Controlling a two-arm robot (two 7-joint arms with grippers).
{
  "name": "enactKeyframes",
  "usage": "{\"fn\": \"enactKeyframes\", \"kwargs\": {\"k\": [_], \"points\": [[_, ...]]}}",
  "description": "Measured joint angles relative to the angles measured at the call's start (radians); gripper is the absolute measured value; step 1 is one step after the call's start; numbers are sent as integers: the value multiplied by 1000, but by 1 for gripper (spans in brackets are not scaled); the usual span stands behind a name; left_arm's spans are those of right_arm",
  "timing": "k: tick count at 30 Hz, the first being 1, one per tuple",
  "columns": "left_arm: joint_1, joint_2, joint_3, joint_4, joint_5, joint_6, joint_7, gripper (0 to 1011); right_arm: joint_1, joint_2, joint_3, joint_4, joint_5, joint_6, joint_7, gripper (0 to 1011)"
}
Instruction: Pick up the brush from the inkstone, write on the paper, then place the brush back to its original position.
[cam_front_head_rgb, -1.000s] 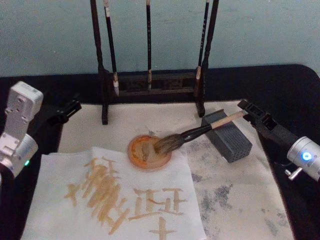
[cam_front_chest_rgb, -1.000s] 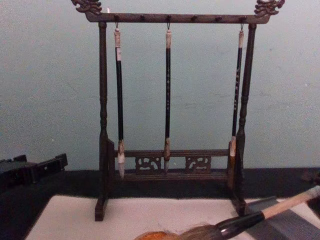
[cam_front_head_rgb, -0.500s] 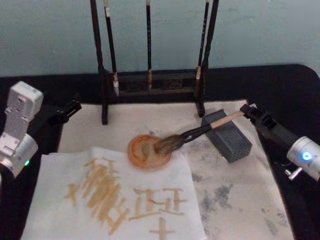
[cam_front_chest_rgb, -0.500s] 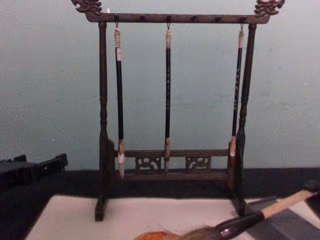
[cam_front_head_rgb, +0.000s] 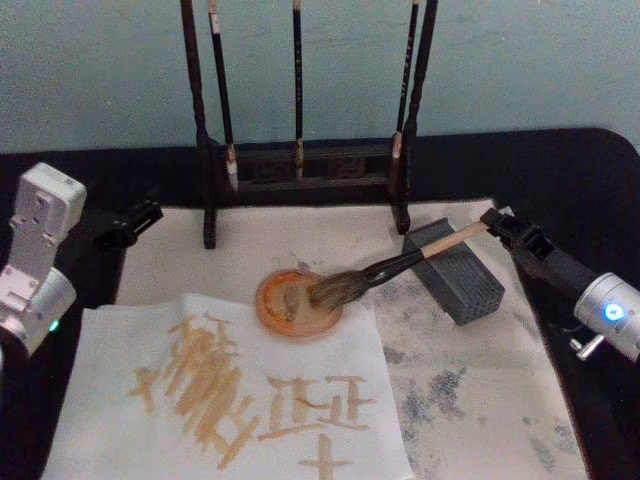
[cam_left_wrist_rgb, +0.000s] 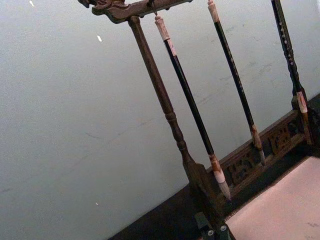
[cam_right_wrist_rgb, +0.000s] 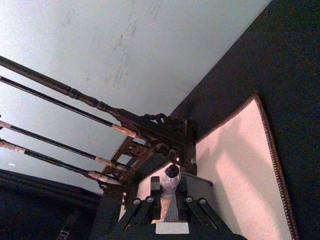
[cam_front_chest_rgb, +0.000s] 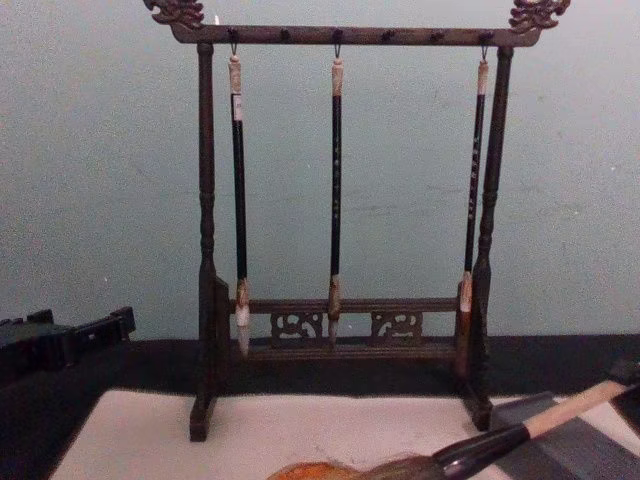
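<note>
The brush (cam_front_head_rgb: 385, 268) lies slanted, its bushy bristle head over an orange dish (cam_front_head_rgb: 290, 310) and its pale handle crossing the top edge of the dark grey inkstone (cam_front_head_rgb: 458, 275). My right gripper (cam_front_head_rgb: 496, 222) is shut on the handle's end; in the right wrist view the handle (cam_right_wrist_rgb: 170, 182) sits between the fingers. In the chest view the brush (cam_front_chest_rgb: 500, 440) runs low at the right. The paper (cam_front_head_rgb: 330, 350) lies at the front left with ochre strokes on it. My left gripper (cam_front_head_rgb: 143, 214) is parked open at the mat's far left corner.
A dark wooden rack (cam_front_head_rgb: 300, 160) with three slim hanging brushes stands at the back of the table. An ink-stained off-white mat (cam_front_head_rgb: 470, 390) lies under the paper, dish and inkstone. Black table surface surrounds the mat.
The brush and my right gripper have barely moved, with the handle still over the inkstone and the bristles still over the dish. The left arm has barely moved.
</note>
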Motion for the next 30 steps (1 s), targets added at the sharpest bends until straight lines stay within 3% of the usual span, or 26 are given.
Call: {"fn": "enactKeyframes", "kwargs": {"k": [9, 18, 30], "points": [[0, 0, 0, 0, 0, 0, 0, 1002, 0, 1, -1, 1, 2, 0, 0, 176], [0, 0, 0, 0, 0, 0, 0, 1002, -3, 6, -2, 3, 55, -3, 14, 168], [0, 0, 0, 0, 0, 0, 0, 1000, -44, 53, 8, -88, 113, -16, 49, 169]]}}
